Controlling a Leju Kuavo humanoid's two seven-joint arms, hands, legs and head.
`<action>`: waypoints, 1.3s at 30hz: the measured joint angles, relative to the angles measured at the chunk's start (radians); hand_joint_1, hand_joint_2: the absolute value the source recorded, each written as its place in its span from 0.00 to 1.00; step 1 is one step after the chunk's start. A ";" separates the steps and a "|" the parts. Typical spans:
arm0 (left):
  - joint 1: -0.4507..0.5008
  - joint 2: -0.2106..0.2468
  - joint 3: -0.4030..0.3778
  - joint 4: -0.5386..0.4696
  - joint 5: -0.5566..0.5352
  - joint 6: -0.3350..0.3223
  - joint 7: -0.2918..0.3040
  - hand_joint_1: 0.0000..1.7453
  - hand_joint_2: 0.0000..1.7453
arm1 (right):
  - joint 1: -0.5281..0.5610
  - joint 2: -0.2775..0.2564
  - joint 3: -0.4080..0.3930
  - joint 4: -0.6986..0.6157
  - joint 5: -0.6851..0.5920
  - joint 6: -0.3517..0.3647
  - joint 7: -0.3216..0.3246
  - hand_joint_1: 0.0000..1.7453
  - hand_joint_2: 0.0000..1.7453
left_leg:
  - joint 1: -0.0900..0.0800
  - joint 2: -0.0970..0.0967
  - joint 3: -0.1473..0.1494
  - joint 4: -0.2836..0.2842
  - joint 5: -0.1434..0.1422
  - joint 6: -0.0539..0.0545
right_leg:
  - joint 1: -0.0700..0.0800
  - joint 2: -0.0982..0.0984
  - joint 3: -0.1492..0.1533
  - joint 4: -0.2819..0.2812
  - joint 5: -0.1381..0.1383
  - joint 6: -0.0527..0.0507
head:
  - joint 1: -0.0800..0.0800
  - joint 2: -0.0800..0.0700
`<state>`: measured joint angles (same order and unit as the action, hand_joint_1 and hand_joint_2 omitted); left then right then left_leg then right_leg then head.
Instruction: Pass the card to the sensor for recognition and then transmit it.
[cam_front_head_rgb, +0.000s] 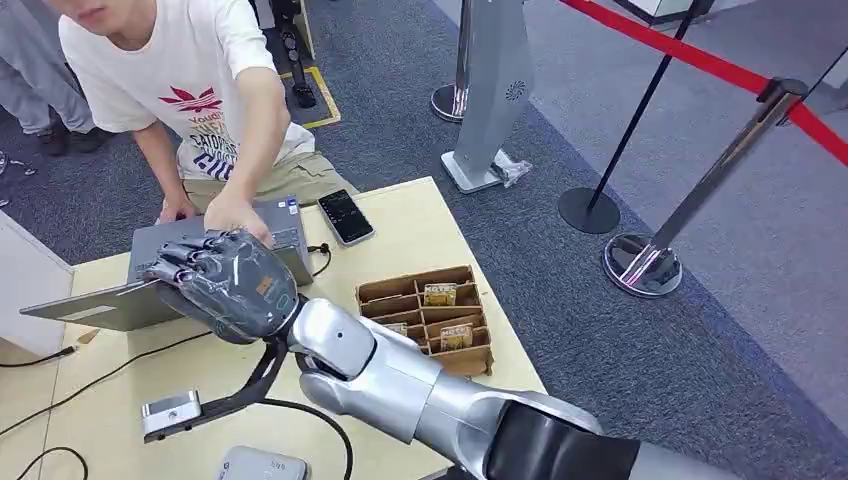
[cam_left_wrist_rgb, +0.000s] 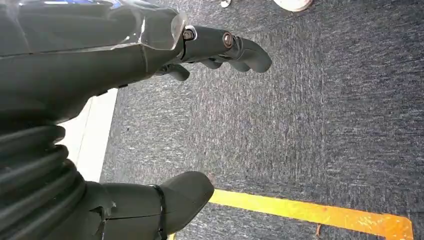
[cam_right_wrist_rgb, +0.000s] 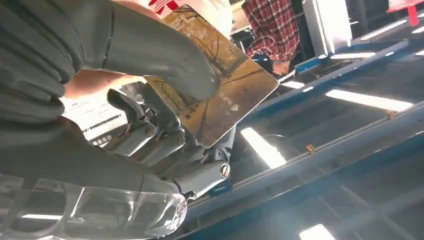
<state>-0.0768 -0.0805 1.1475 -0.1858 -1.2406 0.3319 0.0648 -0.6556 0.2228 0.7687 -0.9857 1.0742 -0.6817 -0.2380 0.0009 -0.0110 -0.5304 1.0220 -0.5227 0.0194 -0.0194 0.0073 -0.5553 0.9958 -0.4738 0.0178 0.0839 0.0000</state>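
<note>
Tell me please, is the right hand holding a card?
Yes: the right hand pinches the card between thumb and fingers.

card (cam_right_wrist_rgb: 220, 95): brown, glossy, printed with a tree scene and small white text
state: pinched between the right hand's (cam_right_wrist_rgb: 135, 100) thumb and darker fingers
pose: one corner jutted out past the fingers
place: over the table, by a person's hand

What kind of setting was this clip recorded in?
Probably an exhibition or demo hall, not a home. Stanchions with red belt barriers rope off grey carpet, a freestanding kiosk stands nearby, and a light wooden table carries a laptop and a phone.
</note>
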 joint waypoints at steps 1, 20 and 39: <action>0.000 0.000 0.000 0.000 0.000 0.000 0.002 0.00 1.00 | 0.000 0.000 0.000 0.000 0.000 0.000 0.000 1.00 1.00 | 0.000 0.000 0.000 0.000 0.000 0.000 | 0.000 0.000 0.000 0.000 0.000 0.000 | 0.000 0.000; 0.000 0.002 0.000 0.000 0.016 0.000 0.004 0.00 1.00 | 0.037 -0.025 0.089 -0.261 -0.658 0.268 -0.084 1.00 1.00 | 0.000 0.000 -0.002 0.000 0.000 0.000 | 0.000 0.000 -0.002 0.000 0.000 0.000 | 0.000 0.000; 0.000 0.008 0.000 0.000 0.028 0.000 -0.003 0.00 1.00 | 0.086 -0.095 0.309 -0.370 -1.080 0.713 -0.066 1.00 1.00 | 0.000 0.000 -0.002 0.000 0.000 0.000 | 0.000 0.000 -0.002 0.000 0.000 0.000 | 0.000 0.000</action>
<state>-0.0772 -0.0729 1.1475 -0.1858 -1.2123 0.3323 0.0614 -0.5696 0.1282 1.0778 -1.3557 -0.0061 0.0317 -0.3044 0.0014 -0.0111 -0.5325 1.0219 -0.5229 0.0192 -0.0190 0.0073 -0.5572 0.9957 -0.4742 0.0176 0.0839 0.0000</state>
